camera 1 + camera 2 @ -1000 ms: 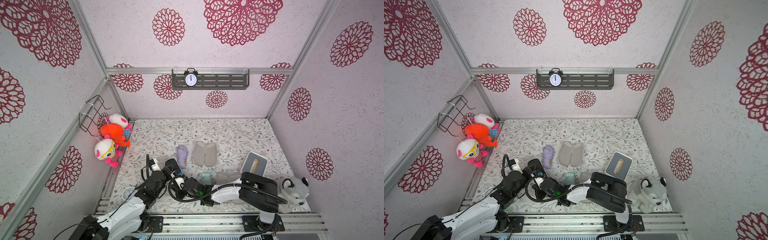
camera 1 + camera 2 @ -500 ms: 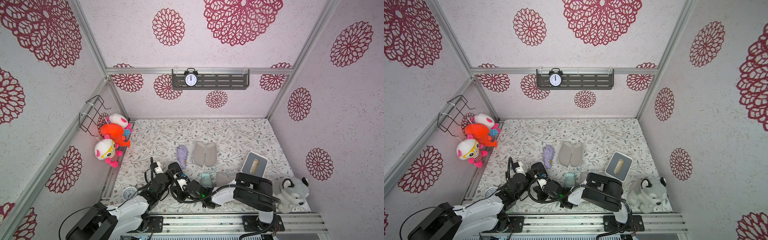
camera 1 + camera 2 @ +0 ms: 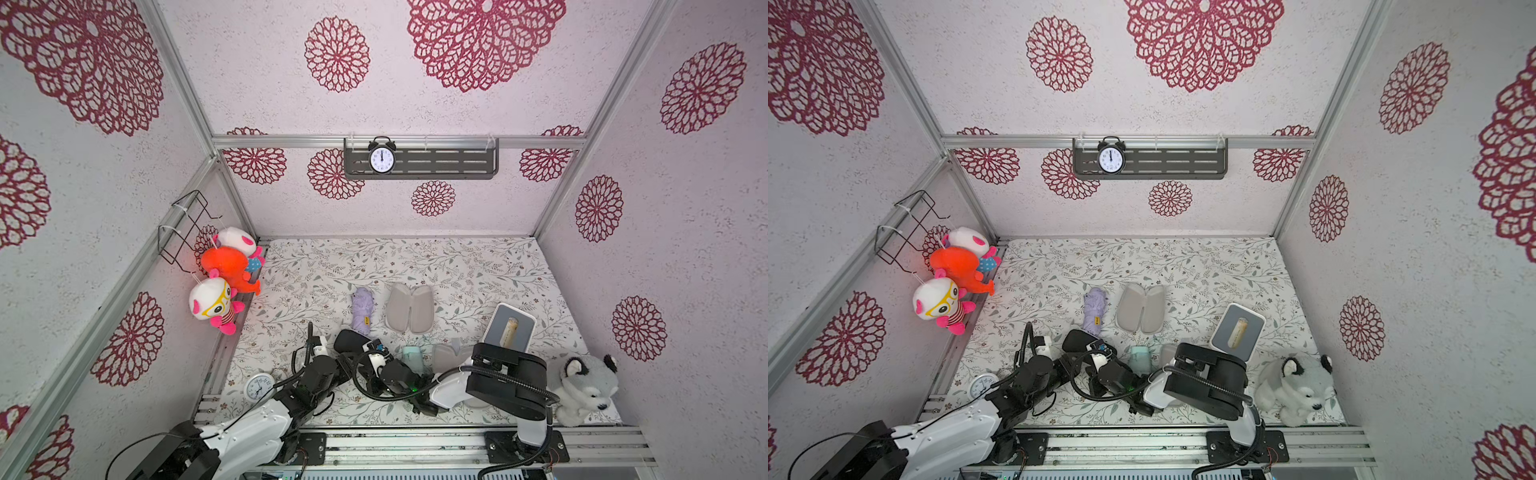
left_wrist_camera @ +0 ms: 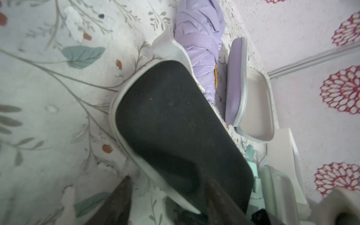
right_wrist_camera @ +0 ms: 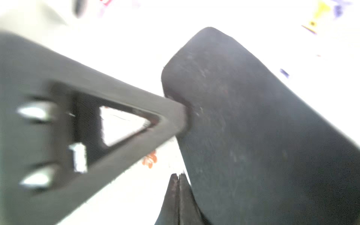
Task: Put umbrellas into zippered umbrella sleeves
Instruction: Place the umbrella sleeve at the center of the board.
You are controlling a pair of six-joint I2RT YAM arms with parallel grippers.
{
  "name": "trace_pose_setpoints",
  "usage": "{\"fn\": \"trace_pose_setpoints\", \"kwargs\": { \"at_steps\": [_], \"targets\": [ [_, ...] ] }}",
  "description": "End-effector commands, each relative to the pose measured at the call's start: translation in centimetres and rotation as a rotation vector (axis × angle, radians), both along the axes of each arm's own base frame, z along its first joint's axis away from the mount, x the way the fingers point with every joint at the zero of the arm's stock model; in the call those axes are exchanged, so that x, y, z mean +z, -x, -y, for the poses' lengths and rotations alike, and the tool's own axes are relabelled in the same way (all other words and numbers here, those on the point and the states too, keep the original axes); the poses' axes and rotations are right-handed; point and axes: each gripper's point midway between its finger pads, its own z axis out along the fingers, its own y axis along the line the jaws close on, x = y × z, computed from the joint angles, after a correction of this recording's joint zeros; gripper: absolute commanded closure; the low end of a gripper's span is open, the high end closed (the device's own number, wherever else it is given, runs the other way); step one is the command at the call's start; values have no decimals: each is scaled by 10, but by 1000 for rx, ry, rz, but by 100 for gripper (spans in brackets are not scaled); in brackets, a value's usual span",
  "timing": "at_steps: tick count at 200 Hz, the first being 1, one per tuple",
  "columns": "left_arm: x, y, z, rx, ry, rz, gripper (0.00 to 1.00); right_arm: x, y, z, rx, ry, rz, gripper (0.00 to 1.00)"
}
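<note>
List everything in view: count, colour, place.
Hard-shell clamshell cases: 3; black case at grippers, lilac case open mid-table, mint case open, front.
Folded fabric umbrellas: 2; lilac umbrella, mint umbrella, each beside matching case.
Square box: 1, white, grey top, right.
Plush husky: 1, grey, front right.
Plush dolls: 3, pink-white, orange, left wall.
Wire basket: 1, black, left wall.
Clocks: 2; black alarm clock on shelf, white clock front left.
Left gripper: open. Right gripper: shut.
</note>
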Motion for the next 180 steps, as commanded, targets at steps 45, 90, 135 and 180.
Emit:
{"fn": "trace_pose_setpoints", "kwargs": {
  "at_steps": [45,90,135,180],
  "targets": [
    [52,5,-23,12,-87,136,14,34,-7,30,-62,4,101,100],
    [92,-15,-17,-31,-167,285,13,58,-4,31,-26,-16,155,95],
    [81,-60,-9,-111,-248,256,16,76,-24,57,-149,65,202,31],
    [58,-80,3,-173,-286,223,23,65,-52,62,-149,148,128,25]
  ]
}}
